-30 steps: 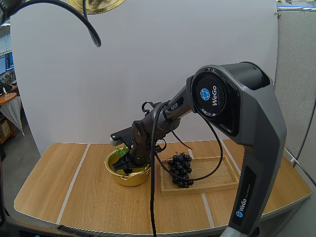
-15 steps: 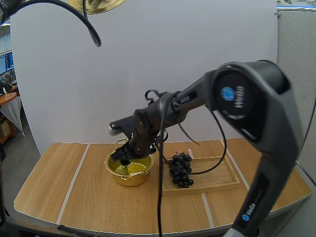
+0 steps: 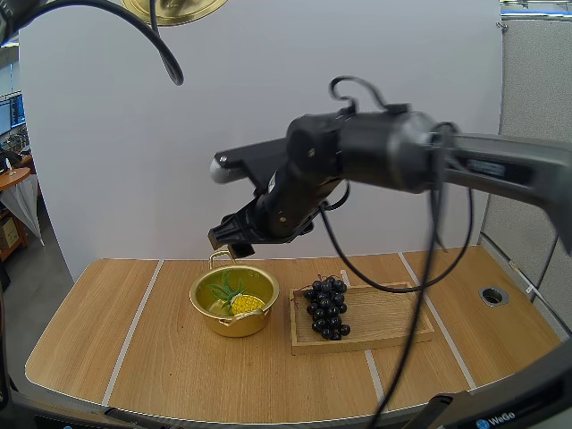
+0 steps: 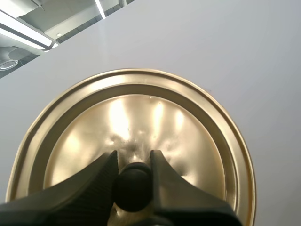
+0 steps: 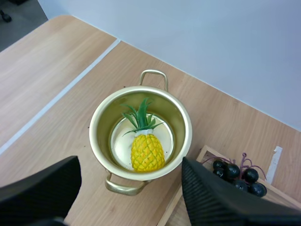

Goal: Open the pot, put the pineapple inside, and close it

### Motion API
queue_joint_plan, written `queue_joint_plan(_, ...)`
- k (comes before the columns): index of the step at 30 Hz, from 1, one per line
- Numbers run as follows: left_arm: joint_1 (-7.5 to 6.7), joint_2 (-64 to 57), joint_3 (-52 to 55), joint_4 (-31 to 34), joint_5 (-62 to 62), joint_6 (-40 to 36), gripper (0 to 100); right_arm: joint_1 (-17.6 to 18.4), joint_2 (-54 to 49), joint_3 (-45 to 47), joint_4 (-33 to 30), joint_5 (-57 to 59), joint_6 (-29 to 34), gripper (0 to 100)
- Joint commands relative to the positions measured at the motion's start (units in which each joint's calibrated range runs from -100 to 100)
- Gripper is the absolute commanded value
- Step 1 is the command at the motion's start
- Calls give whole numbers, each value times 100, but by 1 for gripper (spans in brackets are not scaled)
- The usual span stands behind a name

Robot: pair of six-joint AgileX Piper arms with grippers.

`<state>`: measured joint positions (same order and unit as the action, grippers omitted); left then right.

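Yellow plastic pineapple [image 5: 146, 151] lies inside the round gold metal pot [image 5: 101, 123] on the wooden bench [image 3: 134, 357]; right claw [image 3: 231, 237] hangs above, spread and empty. Left claw [image 4: 134, 156] pinches the black knob [image 4: 133, 186] of the gold lid [image 4: 141, 117]: likely light, stiff, slick metal, the knob its one sound grip.

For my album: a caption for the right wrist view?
Open right pincer hovers over a lidless gold pot holding a pineapple, grapes beside it.
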<state>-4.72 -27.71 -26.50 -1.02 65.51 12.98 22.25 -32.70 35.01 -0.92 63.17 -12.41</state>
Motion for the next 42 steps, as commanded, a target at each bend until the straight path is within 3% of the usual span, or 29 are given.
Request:
queue_joint_plan(1,-14,-34,-48,-10,-187,-22,0,2,-1068,201,17,761,-31,100)
queue_joint_plan(6,-14,-34,-48,-10,-187,-22,0,-23,-2085,875,-26,814,-31,100)
queue_joint_plan(13,-14,-34,-48,-10,-187,-22,0,-331,-3497,1871,19,854,-31,100)
queue_joint_plan(17,-14,-34,-48,-10,-187,-22,0,-419,-4066,2127,19,1389,-31,100)
queue_joint_plan(32,-14,-34,-48,-10,-187,-22,0,-443,-4968,2963,19,1940,-163,100)
queue_joint_plan(42,-14,-34,-48,-10,-187,-22,0,-443,-5076,2992,-71,1940,-208,100)
